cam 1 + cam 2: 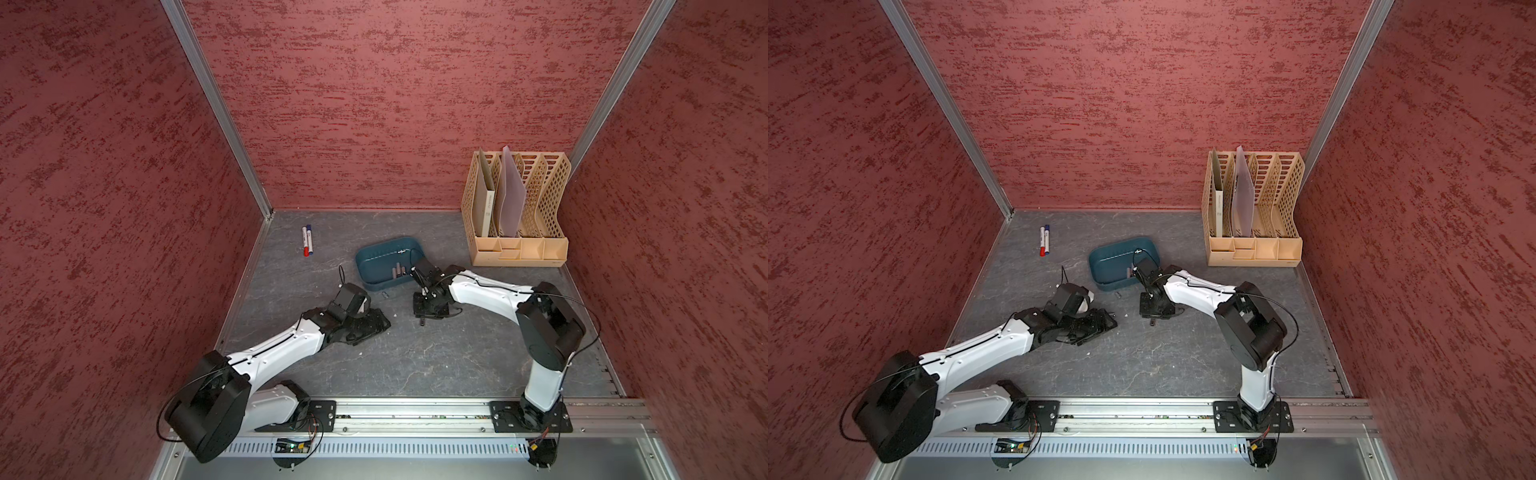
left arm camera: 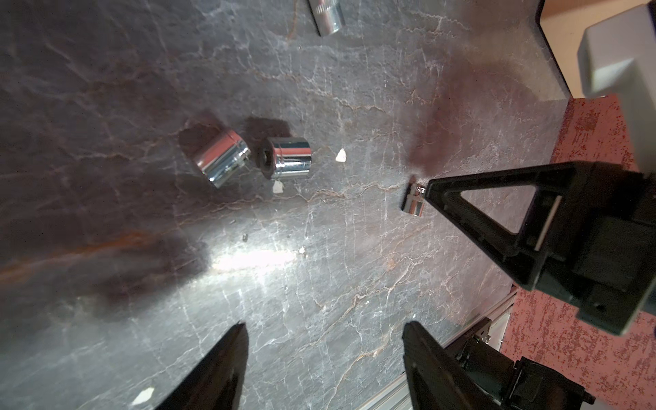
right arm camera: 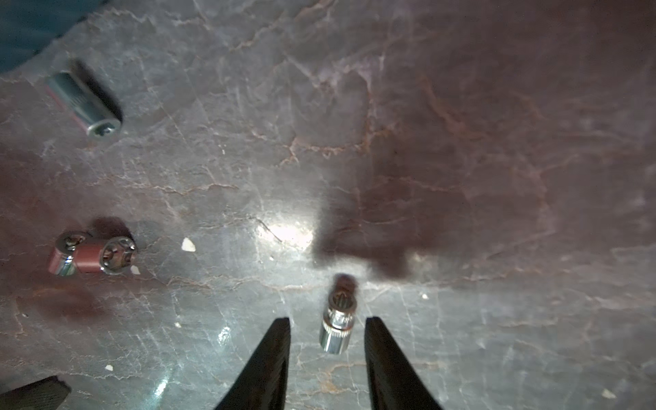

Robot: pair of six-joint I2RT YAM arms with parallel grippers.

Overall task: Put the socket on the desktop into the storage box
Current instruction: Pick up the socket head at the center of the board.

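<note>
The right gripper (image 3: 327,319) has its jaws apart, one on either side of a small chrome socket (image 3: 336,328) resting on the desktop (image 3: 461,142). A gap shows on both sides, so nothing is clamped yet. The socket sits just inside the fingertips. Its long axis runs roughly along the fingers and points away from the wrist, so the jaws would close across its narrow width. It seems to lie on its side, though that is hard to tell.

The left gripper (image 2: 324,324) is also parted and empty. It faces two larger sockets (image 2: 222,158) well ahead of it, and the small socket lies off to its side. The right arm is clearly nearer.

The storage box (image 1: 376,257) lies near, beyond the right gripper's fingertips and off to one side. Several sockets (image 1: 398,271) are already inside it. A longer socket (image 3: 85,103) lies between the gripper and the box.
</note>
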